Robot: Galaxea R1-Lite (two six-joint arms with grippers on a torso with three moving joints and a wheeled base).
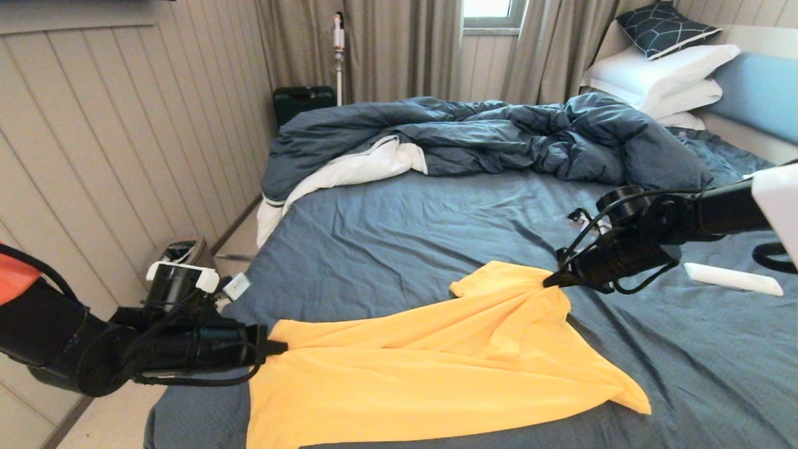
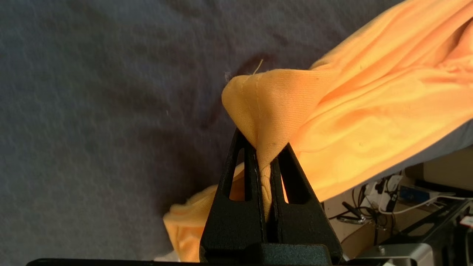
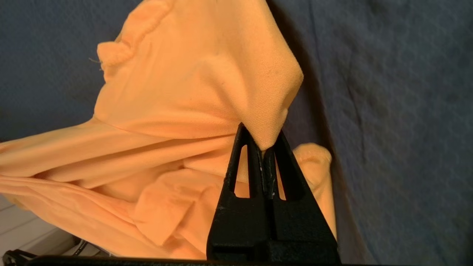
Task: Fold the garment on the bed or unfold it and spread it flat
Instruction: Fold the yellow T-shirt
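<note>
Two tools pinch garment (image 1: 436, 368) | left (image 1: 280, 347) | right (image 1: 550, 282)

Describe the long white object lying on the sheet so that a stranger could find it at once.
Start at the bed and find the right claw pinching the yellow T-shirt. Past that arm lies a slim white bar, the only pale thing lying flat on the bare sheet.

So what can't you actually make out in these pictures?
- Shirt front edge: head view, cut off by the picture's bottom edge.
- Fabric pinched inside the left gripper and right gripper: hidden between shut fingers in both wrist views.
- White bar on the bed: too small to identify.
</note>
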